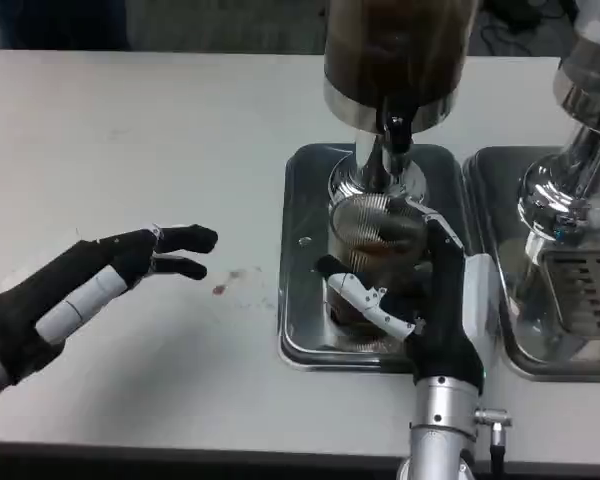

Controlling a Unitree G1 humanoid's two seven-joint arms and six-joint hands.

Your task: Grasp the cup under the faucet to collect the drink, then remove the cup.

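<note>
The top of the drink dispenser [395,60] is cut off by the picture's edge, and the brown drink inside looks blurry. Its black faucet [396,130] sits right above the clear ribbed cup [372,250]. The cup stands on the shiny tray [302,300] with brown drink in it. The right hand [430,310] wraps its fingers around the cup and hides its lower part. Well to the left of the tray, the left hand [90,285] floats over the white table [130,140], fingers straight and slightly apart, holding nothing.
</note>
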